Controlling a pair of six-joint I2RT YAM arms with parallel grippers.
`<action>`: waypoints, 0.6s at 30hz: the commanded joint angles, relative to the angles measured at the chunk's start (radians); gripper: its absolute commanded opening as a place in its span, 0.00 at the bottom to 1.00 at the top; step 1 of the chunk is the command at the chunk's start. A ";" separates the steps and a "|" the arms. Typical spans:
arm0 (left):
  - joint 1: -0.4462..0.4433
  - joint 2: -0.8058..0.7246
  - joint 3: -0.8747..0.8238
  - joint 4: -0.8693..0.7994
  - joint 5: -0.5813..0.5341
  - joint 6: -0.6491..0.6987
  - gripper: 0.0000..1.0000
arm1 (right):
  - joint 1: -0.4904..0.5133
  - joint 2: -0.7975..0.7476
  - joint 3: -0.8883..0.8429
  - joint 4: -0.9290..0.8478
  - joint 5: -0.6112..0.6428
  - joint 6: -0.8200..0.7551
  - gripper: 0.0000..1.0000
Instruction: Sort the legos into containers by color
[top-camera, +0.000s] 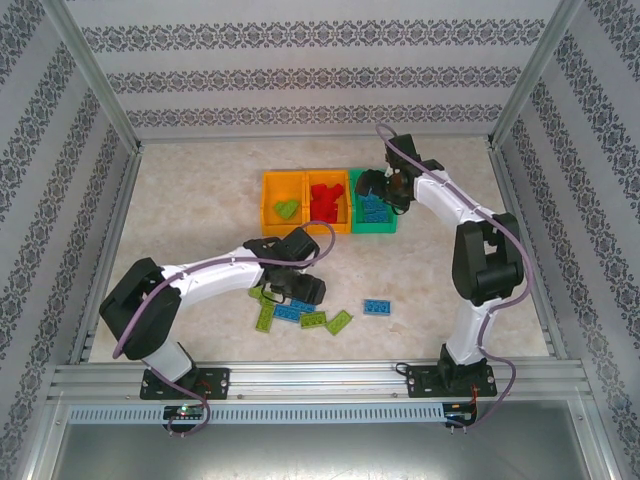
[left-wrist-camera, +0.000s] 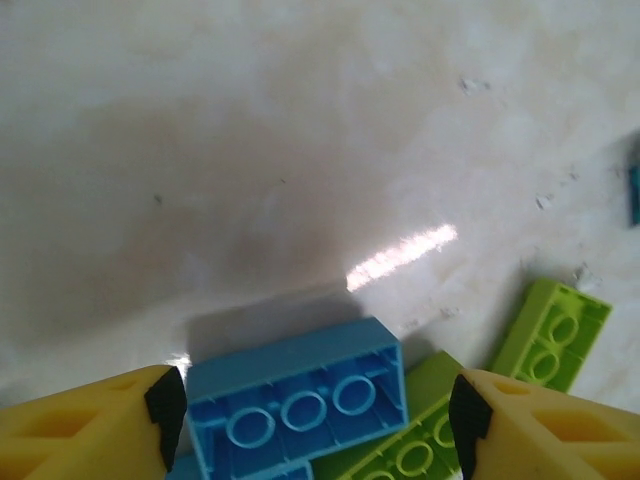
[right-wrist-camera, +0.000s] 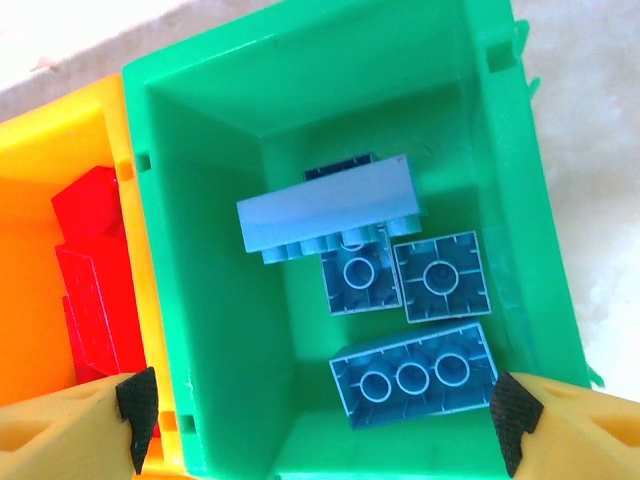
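While my left gripper (left-wrist-camera: 315, 405) hung low over the loose bricks near the front of the desk (left-wrist-camera: 250, 150), its jaws stood partly apart with a blue brick (left-wrist-camera: 300, 395) lying hollow side up between them. The left pad (left-wrist-camera: 165, 400) sat right at that brick's edge, and I could not tell whether it touched. The right pad (left-wrist-camera: 470, 415) was clear of the brick, so I had hold of nothing there. A light green brick (left-wrist-camera: 400, 450) lay against the blue one's right side, and a second light green brick (left-wrist-camera: 553, 335) lay just past it, also underside up. Seen from above, a lone blue brick (top-camera: 377, 306) lay apart to the right of that cluster.

My right gripper (right-wrist-camera: 330, 420) was above the green bin (right-wrist-camera: 200, 250), jaws spread wide and empty. Inside the bin lay a long blue brick (right-wrist-camera: 415, 380) nearest me, with a square blue brick and another long one side by side beyond it. A paler blue brick (right-wrist-camera: 330, 210) was tilted over them. The middle orange bin (right-wrist-camera: 30, 250), touching the green one on its left, held red bricks (right-wrist-camera: 95, 290). At the far left of the row, the left orange bin (top-camera: 268, 195) held one light green piece (top-camera: 288, 209).
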 joint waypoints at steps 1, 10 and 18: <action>-0.044 -0.015 -0.013 -0.024 -0.009 -0.033 0.74 | -0.009 -0.051 -0.035 0.012 -0.018 -0.012 0.89; -0.067 0.034 0.003 -0.083 -0.088 -0.062 0.75 | -0.024 -0.111 -0.115 0.033 -0.019 -0.018 0.90; -0.067 0.056 0.016 -0.091 -0.131 -0.076 0.75 | -0.048 -0.167 -0.181 0.043 -0.017 -0.026 0.90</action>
